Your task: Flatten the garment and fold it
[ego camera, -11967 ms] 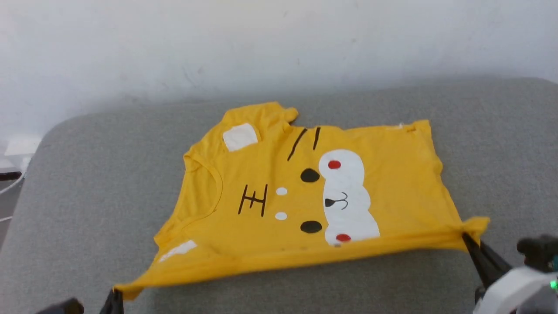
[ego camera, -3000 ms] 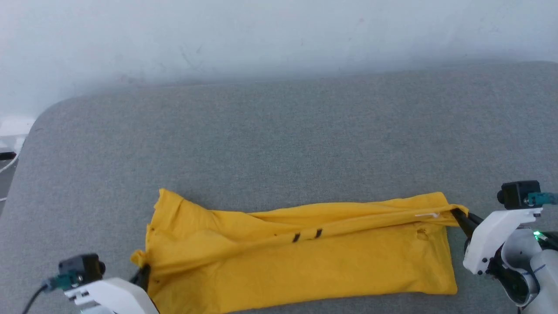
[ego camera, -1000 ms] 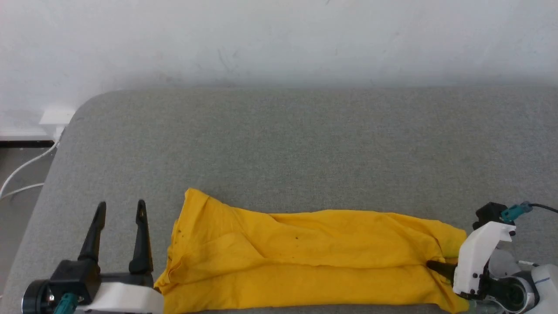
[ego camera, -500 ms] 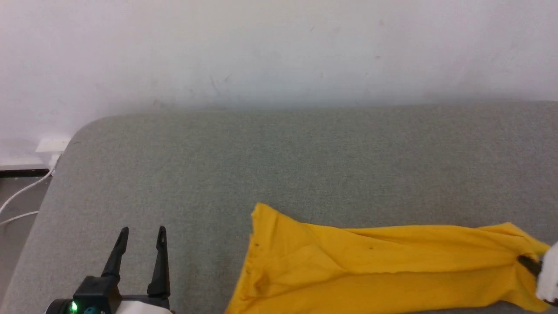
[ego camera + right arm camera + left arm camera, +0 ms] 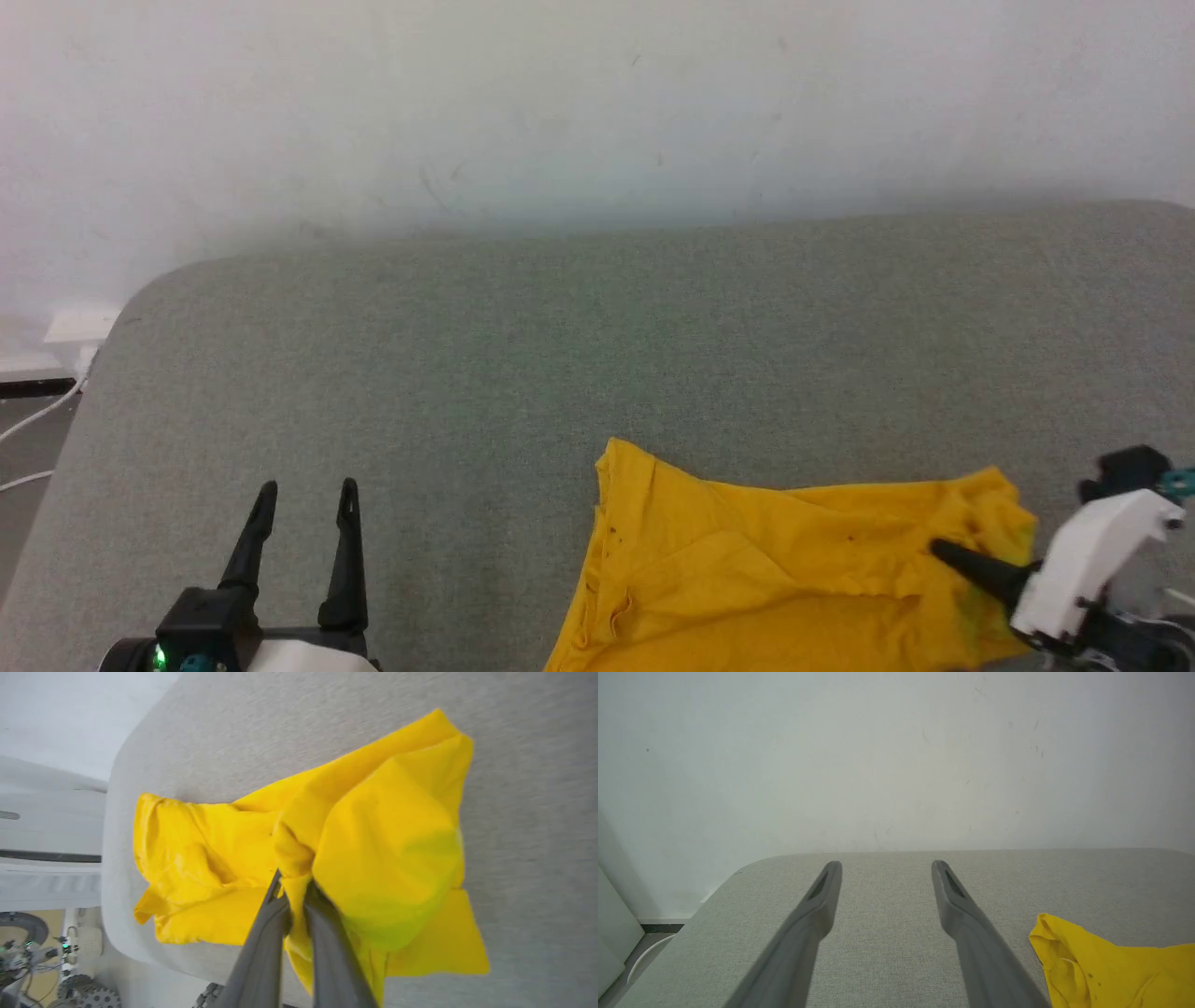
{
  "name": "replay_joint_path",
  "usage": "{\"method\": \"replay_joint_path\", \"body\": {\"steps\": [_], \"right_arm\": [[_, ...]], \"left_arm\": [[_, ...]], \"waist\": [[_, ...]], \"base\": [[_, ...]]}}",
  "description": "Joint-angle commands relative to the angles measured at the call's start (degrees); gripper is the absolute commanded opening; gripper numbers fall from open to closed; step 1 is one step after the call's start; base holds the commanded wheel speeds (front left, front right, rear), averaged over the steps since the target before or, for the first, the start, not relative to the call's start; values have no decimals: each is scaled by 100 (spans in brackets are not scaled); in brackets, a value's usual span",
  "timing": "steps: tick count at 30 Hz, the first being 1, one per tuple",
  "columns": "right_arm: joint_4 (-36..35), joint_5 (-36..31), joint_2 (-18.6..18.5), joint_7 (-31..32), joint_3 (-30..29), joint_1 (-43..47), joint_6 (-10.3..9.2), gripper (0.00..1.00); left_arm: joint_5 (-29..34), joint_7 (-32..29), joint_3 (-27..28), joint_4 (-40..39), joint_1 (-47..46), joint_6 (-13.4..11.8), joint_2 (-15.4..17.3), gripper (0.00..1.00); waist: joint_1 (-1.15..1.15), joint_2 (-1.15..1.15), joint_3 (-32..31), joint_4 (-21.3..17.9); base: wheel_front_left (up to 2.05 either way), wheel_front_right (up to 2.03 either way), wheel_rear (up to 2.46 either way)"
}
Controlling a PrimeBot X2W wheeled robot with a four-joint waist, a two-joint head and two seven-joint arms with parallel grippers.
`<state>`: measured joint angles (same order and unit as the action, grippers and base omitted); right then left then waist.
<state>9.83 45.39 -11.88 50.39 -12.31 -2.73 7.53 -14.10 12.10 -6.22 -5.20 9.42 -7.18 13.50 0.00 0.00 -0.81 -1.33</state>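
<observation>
The garment (image 5: 775,579) is a bright yellow cloth lying bunched in a band on the grey table, its print hidden. My right gripper (image 5: 941,551) is shut on a pinch of cloth at the garment's right end and holds that end lifted over the rest. In the right wrist view the fingers (image 5: 266,933) clamp a fold of the garment (image 5: 387,826), which drapes around them. My left gripper (image 5: 306,489) stands open with nothing in it, well to the left of the cloth. In the left wrist view, between the left gripper (image 5: 886,865) fingers lies bare table, and the garment (image 5: 1111,970) lies at the lower right.
The grey padded table (image 5: 467,373) has a rounded far-left corner and runs up to a white wall (image 5: 597,112). A white cable (image 5: 33,420) and a socket lie on the floor past the table's left edge. Wheels (image 5: 79,989) show below the table edge.
The head camera has shifted. My right gripper has carried the garment's right end toward the left, so the yellow band is shorter. The left gripper is now open and empty.
</observation>
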Motion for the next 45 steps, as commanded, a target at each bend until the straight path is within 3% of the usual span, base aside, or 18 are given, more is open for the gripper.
{"method": "replay_joint_path", "body": {"steps": [1,7,13,18,19,20,21,22,27,34,38,45], "right_arm": [[-186,289,310,103,174,-102,-4,0],[-213,888,824,-32,907,-308,-4,0],[361,1322,896,-812,2198,-630,-4,0],[1044,1105,899,-1590,3034,-930,-4,0],[1171,1109,899,-1692,3184,-981,-4,6],[1284,1075,899,-1814,3322,-1046,-4,42],[1375,1031,899,-1935,3447,-1114,-4,90],[1456,965,899,-2060,3570,-1192,-4,100],[1381,480,694,-2543,4476,-1681,-4,100],[572,-743,-322,-3138,6011,-2362,-4,100],[246,-1405,-750,-3624,5776,-2269,-4,100],[-532,-2404,-832,-4450,3794,-1138,-4,100]], "left_arm": [[-10,-14,-8,-29,49,-40,-8,100],[-16,-37,-106,-15,-77,-6,-31,100],[-31,-13,-278,124,-352,102,-94,100],[-61,50,-308,277,-461,130,-121,100],[-69,62,-303,308,-467,130,-123,100],[-76,73,-302,337,-474,133,-123,100],[-80,85,-305,359,-488,140,-123,100],[-84,98,-302,384,-500,142,-122,100],[-110,149,-264,487,-533,140,-104,100],[-155,192,-215,592,-529,118,-96,100],[-180,208,-190,631,-490,86,-103,100],[-231,233,-100,636,-425,-12,-130,100]], "waist": [[0,0,11,-36],[0,0,76,6],[0,0,155,282],[0,0,227,444],[0,0,237,460],[0,0,247,475],[0,0,268,494],[0,0,277,500],[0,0,301,485],[0,0,239,350],[0,0,161,249],[0,0,145,36]], "base": [[0,0,0],[0,0,0],[0,0,0],[0,0,0],[0,0,0],[0,0,0],[0,0,0],[0,0,0],[0,0,0],[0,0,0],[0,0,0],[0,0,0]]}}
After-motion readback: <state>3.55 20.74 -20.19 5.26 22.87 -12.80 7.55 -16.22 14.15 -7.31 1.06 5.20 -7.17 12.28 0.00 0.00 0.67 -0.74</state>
